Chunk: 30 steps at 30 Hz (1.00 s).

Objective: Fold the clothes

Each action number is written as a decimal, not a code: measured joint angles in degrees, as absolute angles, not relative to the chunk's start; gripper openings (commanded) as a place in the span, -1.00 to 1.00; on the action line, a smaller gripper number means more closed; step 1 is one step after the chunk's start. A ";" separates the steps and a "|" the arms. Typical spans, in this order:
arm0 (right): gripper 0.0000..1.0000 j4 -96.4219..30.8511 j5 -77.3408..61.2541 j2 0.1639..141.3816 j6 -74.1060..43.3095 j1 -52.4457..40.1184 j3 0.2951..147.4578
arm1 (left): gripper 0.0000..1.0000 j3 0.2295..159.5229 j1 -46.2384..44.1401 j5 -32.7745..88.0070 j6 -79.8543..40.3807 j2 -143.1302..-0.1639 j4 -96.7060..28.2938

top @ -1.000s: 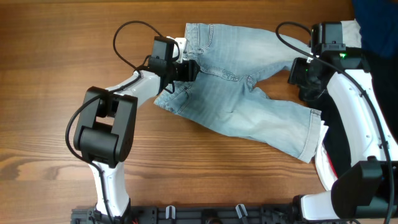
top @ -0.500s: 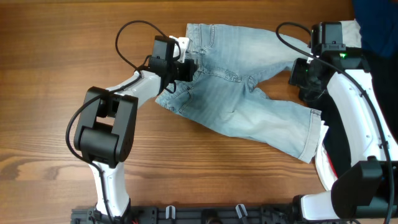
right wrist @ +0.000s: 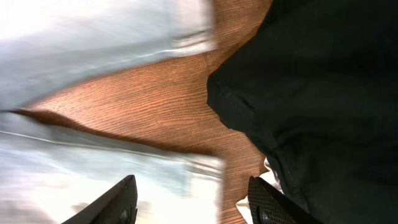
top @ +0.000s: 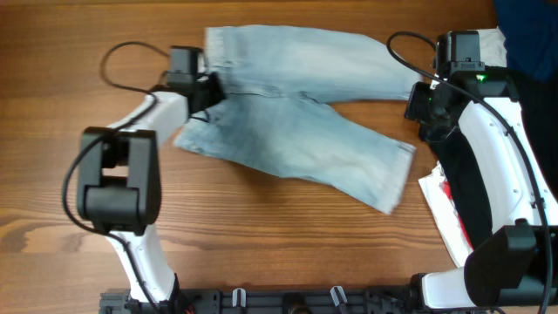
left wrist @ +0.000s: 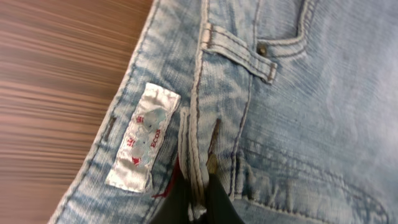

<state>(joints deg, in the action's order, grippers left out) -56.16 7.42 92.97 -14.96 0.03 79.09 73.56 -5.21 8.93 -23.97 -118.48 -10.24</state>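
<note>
Okay, left side first. My left hand (top: 207, 87) is clenched on the denim shorts (top: 296, 131) at the waistband. It pinches a seam fold just beside the white label (left wrist: 143, 137), and the wrist view shows cloth bunched between the tips.

The shorts lie fairly flat on the desk (top: 70, 227) along the middle of its far edge, waist toward the left edge. One leg runs right along the far edge; the other slants toward the near right corner.

I judge this denim middling-heavy and soft but with body. It should drape rather than slip, and the thick seams give a firm bite. The best holds look like the waistband corners and the hemmed cuff (top: 399, 179), not mid-panel.

My right hand (right wrist: 193, 199) hangs released near the far leg's end with nothing between its tips; that view is blurred. The black garment (top: 475, 174) sits just beside it at the right edge, so I could snag that by mistake.
</note>
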 measured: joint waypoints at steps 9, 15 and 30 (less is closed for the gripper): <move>0.18 -55.88 1.87 92.99 -11.33 0.03 79.09 | -0.92 73.67 4.01 5.10 -26.48 -114.54 -23.99; 0.31 -56.62 -5.76 94.43 -7.42 0.03 79.11 | 0.33 73.65 4.51 3.79 -23.29 -112.38 -28.80; 0.46 -56.51 -14.59 98.41 -4.78 0.03 66.59 | 1.00 68.86 4.62 2.94 -27.35 -93.76 -61.34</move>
<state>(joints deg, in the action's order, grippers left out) -56.51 -14.59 98.41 -4.78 0.03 66.59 68.86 4.62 2.94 -27.35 -93.76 -61.34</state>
